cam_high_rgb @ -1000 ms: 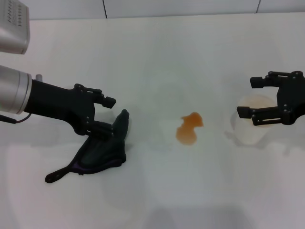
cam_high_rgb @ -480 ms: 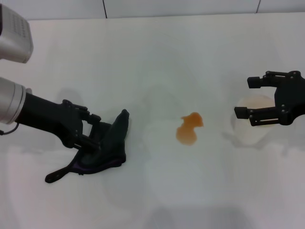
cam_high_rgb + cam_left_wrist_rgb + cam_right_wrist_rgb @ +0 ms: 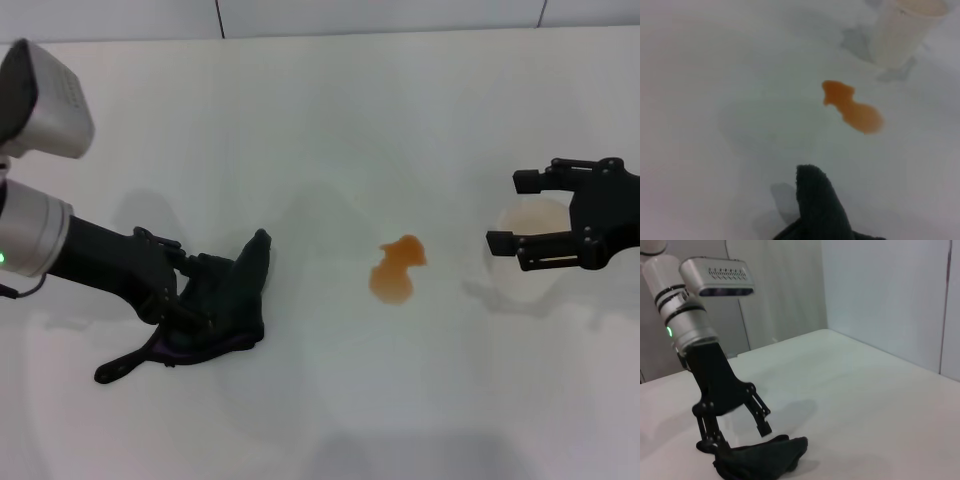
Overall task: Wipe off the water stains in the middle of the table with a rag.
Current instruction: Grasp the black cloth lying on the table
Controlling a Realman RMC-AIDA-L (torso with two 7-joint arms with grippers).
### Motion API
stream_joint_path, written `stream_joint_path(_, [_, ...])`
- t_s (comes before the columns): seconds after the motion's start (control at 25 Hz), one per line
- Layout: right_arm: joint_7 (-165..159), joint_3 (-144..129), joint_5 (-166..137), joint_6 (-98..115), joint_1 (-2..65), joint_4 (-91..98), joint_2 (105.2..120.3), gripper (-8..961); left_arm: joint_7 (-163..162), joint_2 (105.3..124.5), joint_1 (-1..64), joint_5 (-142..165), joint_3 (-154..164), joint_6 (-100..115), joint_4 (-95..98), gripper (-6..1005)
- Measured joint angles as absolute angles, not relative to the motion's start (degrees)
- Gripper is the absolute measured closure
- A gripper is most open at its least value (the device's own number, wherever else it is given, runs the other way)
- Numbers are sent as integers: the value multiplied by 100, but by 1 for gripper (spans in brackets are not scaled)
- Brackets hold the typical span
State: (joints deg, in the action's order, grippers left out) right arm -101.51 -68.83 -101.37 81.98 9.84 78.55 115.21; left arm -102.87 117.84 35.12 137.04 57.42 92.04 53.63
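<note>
The orange-brown water stain (image 3: 397,270) lies in the middle of the white table (image 3: 350,120); it also shows in the left wrist view (image 3: 852,107). The dark rag (image 3: 238,295) lies left of it, with its tail toward the front left, and shows in both wrist views (image 3: 820,210) (image 3: 760,457). My left gripper (image 3: 192,290) is down on the rag's left part, open, with one finger on each side of the cloth; the right wrist view (image 3: 735,437) shows it too. My right gripper (image 3: 510,212) is open at the right, over a paper cup.
A white paper cup (image 3: 525,275) stands right of the stain, under my right gripper; it also shows in the left wrist view (image 3: 905,30). A wall runs along the table's far edge.
My left gripper has dropped and drawn back to the left, settling onto the rag. My right gripper has shifted slightly left over the cup. The rag and stain have not moved.
</note>
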Motion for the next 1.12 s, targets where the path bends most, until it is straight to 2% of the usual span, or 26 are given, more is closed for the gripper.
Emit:
stream_joint_path(0.36, [-10134, -6898, -10108, 8197, 978, 7808, 11523, 90, -10163, 11876, 3529, 13735, 5757, 8950, 5197, 124])
stream_joint_path(1.12, [-10133, -6901, -10090, 8191, 981, 7747, 11522, 91, -10088, 11883, 3579, 13758, 5766, 8749, 4951, 125])
